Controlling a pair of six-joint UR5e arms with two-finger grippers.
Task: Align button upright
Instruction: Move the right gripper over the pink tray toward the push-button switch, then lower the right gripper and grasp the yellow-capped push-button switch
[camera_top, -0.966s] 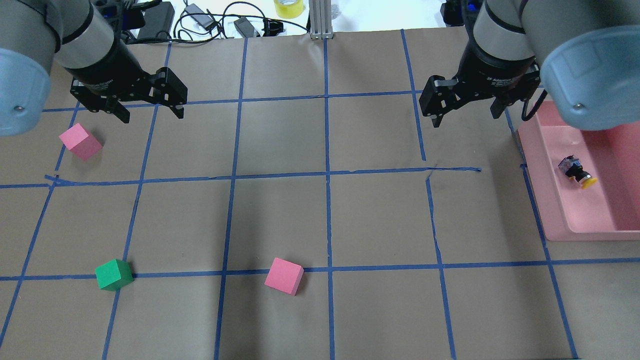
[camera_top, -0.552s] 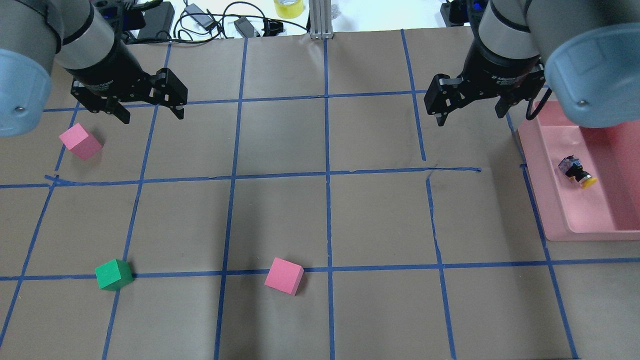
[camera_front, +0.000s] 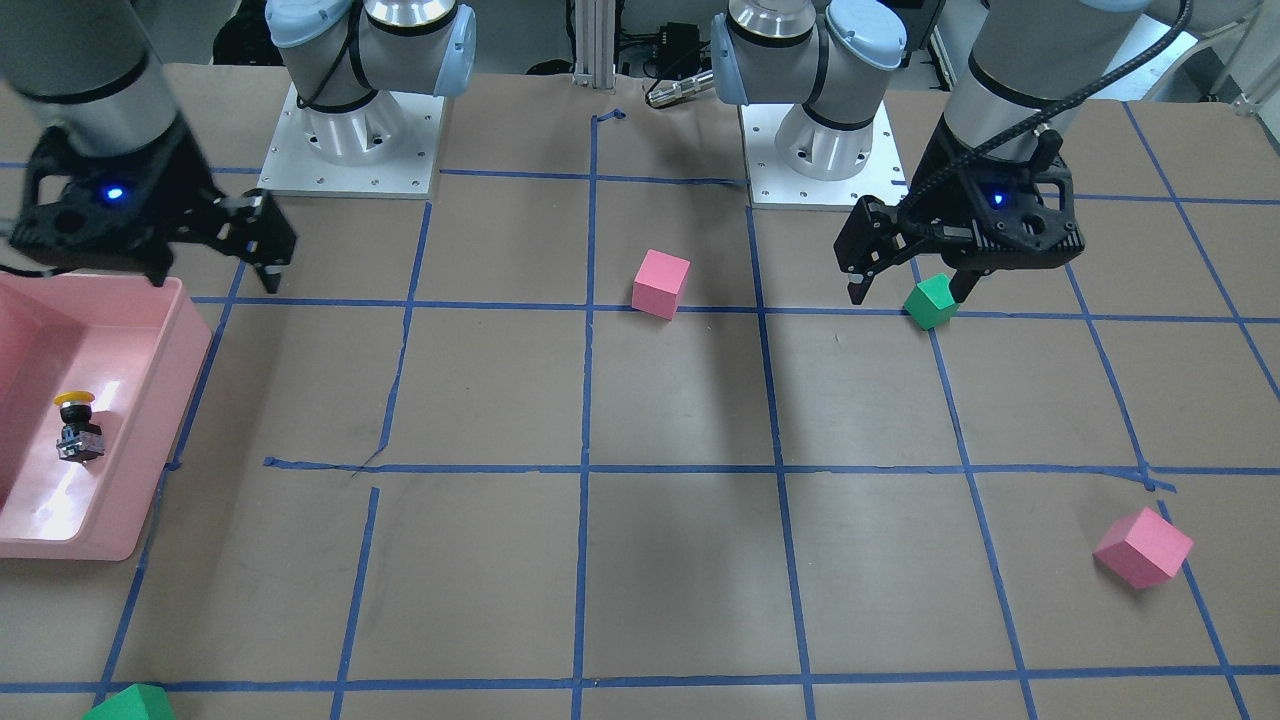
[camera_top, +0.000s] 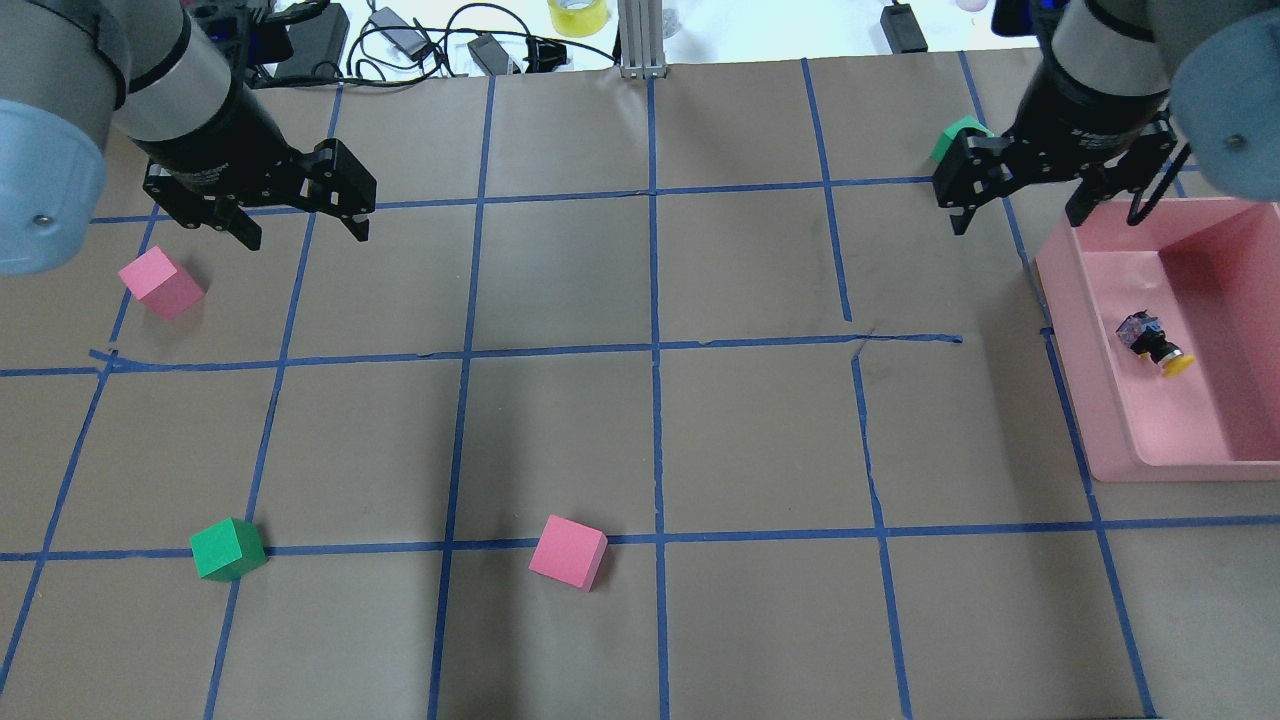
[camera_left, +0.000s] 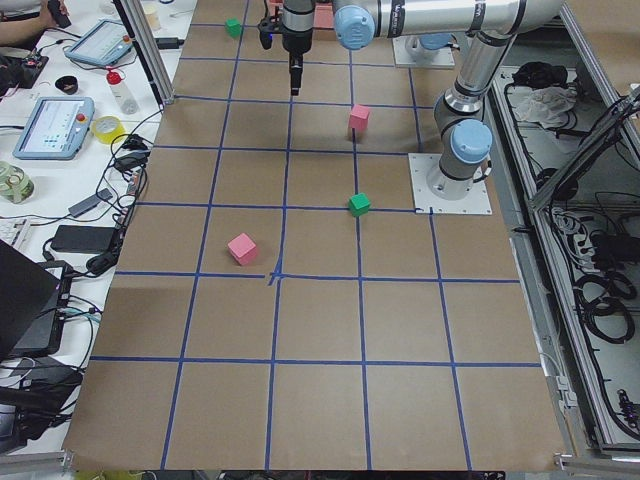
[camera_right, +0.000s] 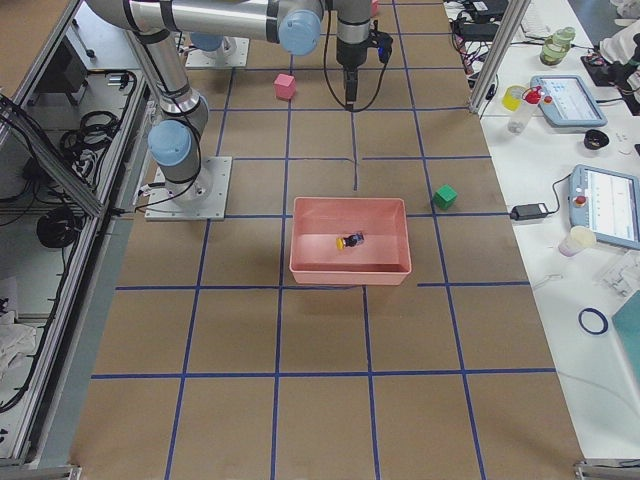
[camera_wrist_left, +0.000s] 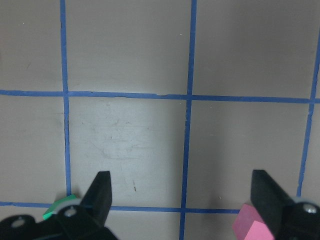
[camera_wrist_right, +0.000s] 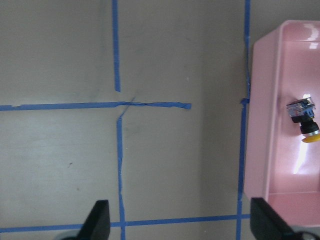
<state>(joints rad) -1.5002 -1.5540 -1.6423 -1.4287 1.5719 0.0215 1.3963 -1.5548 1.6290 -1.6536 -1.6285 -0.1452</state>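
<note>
- Nearest the robot, a green cube (camera_top: 228, 549) and a pink cube (camera_top: 568, 551) sit on the brown paper-covered counter (camera_top: 750, 430) with its blue tape grid.
- Farther out on the right, the small yellow-capped push-button (camera_top: 1155, 345) lies on its side on the floor of the pink plastic tray (camera_top: 1075, 370), clear of the walls.
- On the left, the left jaws hover wide open and empty just beyond a second pink cube (camera_top: 160, 283).
- The right jaws hang wide open and empty by the tray's far corner, partly hiding another green cube (camera_top: 955, 135).

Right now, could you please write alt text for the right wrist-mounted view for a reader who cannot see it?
The yellow-capped button lies on its side in a pink bin at right. The open right gripper hangs over the blue-taped table beside it.
</note>
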